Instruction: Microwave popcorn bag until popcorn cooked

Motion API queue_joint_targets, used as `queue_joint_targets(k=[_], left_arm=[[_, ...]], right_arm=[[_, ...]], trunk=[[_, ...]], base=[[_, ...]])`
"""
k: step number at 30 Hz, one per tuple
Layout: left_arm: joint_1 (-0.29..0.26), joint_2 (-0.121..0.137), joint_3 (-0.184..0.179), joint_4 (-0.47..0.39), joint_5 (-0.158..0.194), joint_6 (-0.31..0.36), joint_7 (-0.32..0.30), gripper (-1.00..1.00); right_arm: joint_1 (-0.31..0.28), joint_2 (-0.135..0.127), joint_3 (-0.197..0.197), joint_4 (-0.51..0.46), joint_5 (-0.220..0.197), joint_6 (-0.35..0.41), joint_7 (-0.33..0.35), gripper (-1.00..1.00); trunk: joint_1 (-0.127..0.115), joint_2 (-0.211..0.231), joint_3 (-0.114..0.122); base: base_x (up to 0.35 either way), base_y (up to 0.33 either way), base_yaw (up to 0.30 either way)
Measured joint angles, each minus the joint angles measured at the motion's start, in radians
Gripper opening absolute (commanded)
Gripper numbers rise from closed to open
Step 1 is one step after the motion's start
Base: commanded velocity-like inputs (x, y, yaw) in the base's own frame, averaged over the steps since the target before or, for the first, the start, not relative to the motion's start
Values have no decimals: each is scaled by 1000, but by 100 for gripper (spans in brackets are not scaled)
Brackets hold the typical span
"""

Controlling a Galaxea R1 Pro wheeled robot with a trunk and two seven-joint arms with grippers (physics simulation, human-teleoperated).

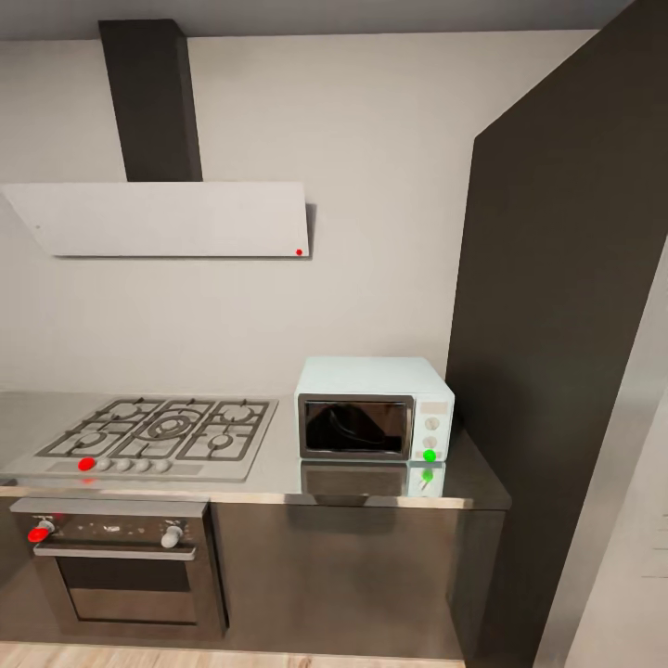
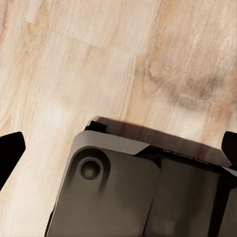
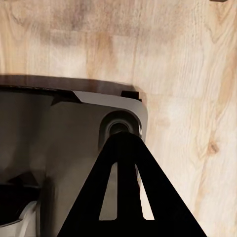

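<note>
Grey kitchen wall backs a glossy countertop (image 1: 278,478): gas hob (image 1: 158,436) at lower left, oven (image 1: 121,566) beneath, mint-white microwave (image 1: 374,409) right of centre, door closed. Left gripper (image 2: 118,148) fingers spread wide, empty, over wood floor (image 2: 98,59). Right gripper (image 3: 129,197): spread unclear.

Countertop (image 1: 371,487) before microwave (image 1: 374,408) bare; dark tall cabinet (image 1: 557,371) crowds right.

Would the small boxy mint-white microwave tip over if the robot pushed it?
Probably not: the small boxy mint-white microwave sits wide and low. On the glossy grey countertop it might slide instead. It looks stiff and likely heavy for its size.
</note>
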Motion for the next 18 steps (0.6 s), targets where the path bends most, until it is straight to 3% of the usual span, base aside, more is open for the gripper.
queue_joint_targets(k=[18], left_arm=[[0, 0, 0, 0, 0, 0, 0, 100]], right_arm=[[1, 0, 0, 0, 0, 0, 0, -100]], trunk=[[0, 0, 0]], base=[[0, 0, 0]])
